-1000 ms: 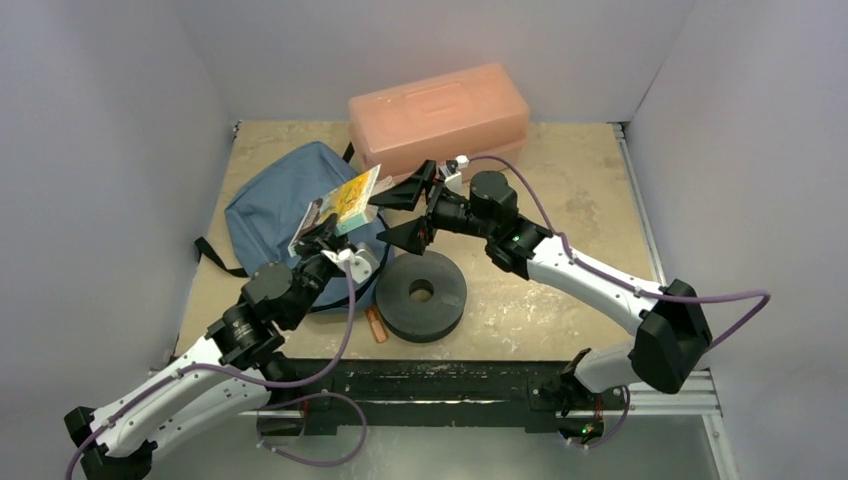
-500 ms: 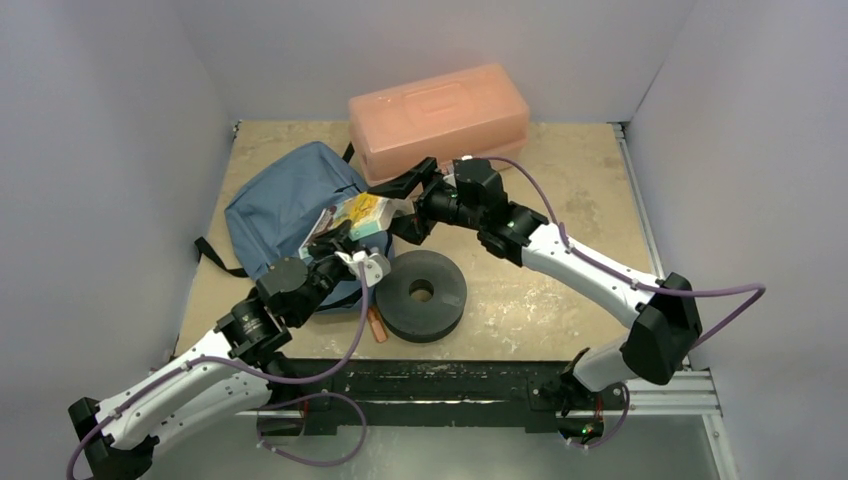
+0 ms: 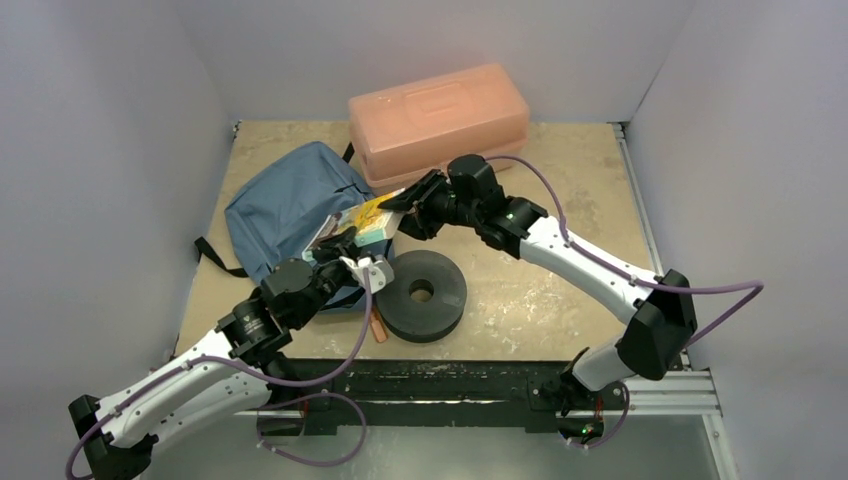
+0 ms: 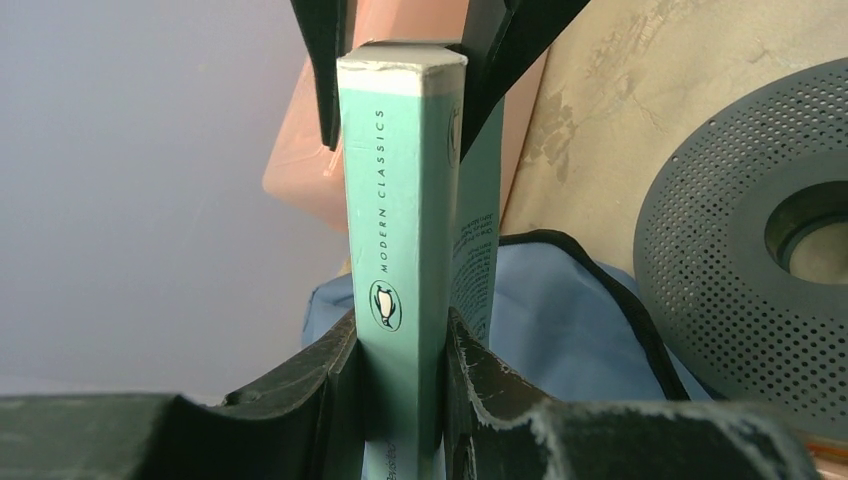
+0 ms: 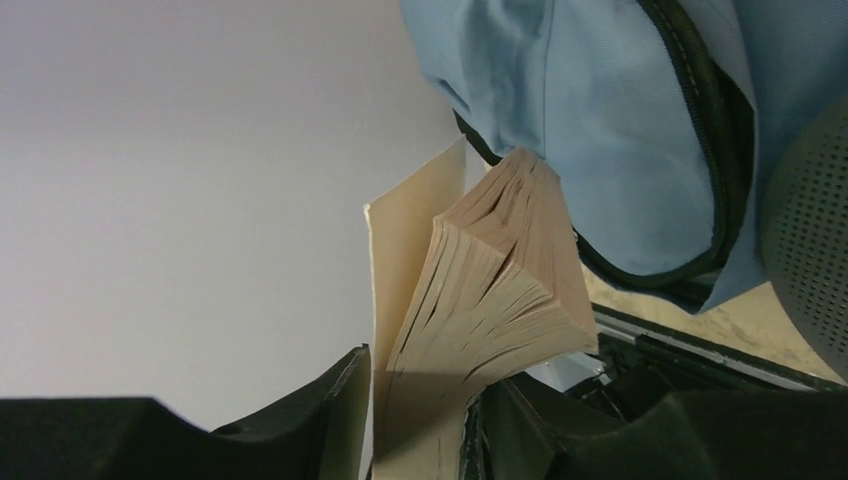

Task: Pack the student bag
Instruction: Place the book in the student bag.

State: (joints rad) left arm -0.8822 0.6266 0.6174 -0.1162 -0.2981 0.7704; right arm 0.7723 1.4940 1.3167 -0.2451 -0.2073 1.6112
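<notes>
The student bag (image 3: 285,205) lies at the left rear of the table, slate-blue with a black zipper; in the right wrist view the bag (image 5: 600,120) shows its open zipper edge. A mint-green paperback book (image 3: 365,222) hangs above the bag's right edge, held from both ends. My left gripper (image 3: 345,245) is shut on the book's lower spine; the left wrist view shows the book (image 4: 400,200) clamped in the left gripper (image 4: 400,330). My right gripper (image 3: 400,205) grips the far end. There the book's fanned pages (image 5: 490,290) sit between the right gripper's (image 5: 420,370) jaws.
A rigid salmon-pink box (image 3: 440,115) stands at the back, just behind the right gripper. A black perforated disc (image 3: 421,293) lies right of the bag, near the front. A small orange pen-like item (image 3: 376,325) lies beside the disc.
The left arm lowered and tilted the book toward the right arm. The right gripper moved left onto the book's far end and closed from wide open onto it.
</notes>
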